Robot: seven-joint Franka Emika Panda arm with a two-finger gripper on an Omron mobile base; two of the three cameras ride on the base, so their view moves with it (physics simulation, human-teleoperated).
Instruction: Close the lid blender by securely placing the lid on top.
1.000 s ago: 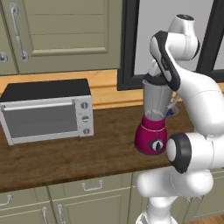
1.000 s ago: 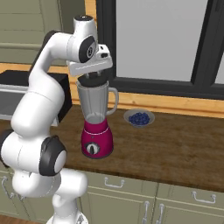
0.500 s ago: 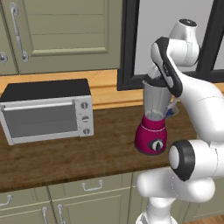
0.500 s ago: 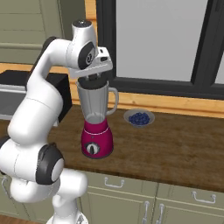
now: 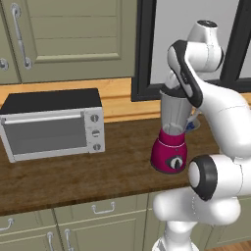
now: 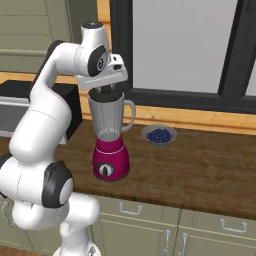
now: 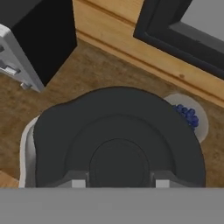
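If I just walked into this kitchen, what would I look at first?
Probably the big white robot arm bending over the counter, its pincer right above the blender, which has a bright magenta-red base and a tall clear jar. In the hand view, the dark round lid sits just in front of the fingertips, over the jar. You might also spot the silver toaster oven further along the counter and a small plate of blueberries near the window.

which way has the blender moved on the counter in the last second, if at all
No. In the right base view the blender stands at the same spot, just left of the blueberry dish, with the same gap between them as before.
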